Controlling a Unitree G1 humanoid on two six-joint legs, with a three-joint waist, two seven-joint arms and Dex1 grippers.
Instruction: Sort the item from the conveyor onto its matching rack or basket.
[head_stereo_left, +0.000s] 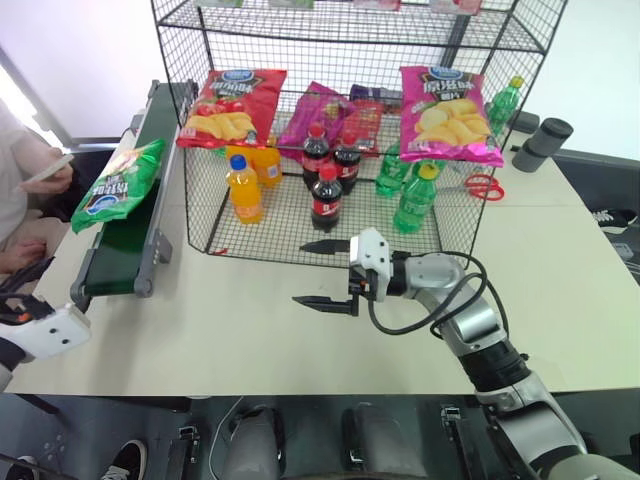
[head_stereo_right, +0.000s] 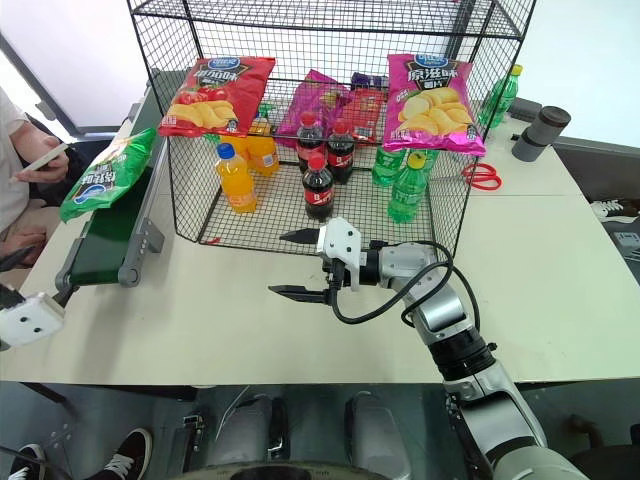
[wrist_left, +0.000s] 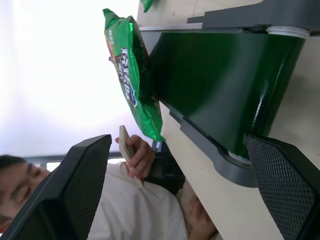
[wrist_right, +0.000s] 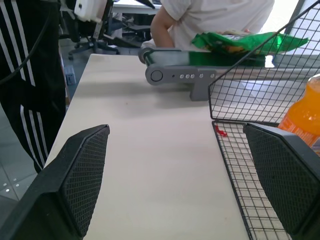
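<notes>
The item, a glossy green crisp bag, lies on the conveyor at the table's left, about halfway along the belt and overhanging its outer edge. My left gripper is open and empty just off the conveyor's near end, and looks along the belt toward the bag. My right gripper is open and empty above the table in front of the rack, with its fingers pointing left toward the conveyor. The rack's upper tier holds red and pink crisp bags, and bottles stand on its bottom tier.
A seated person holding a phone is close beside the conveyor's outer side. Red scissors and two grey cylinders lie at the back right. Bare tabletop stretches between the conveyor and my right gripper.
</notes>
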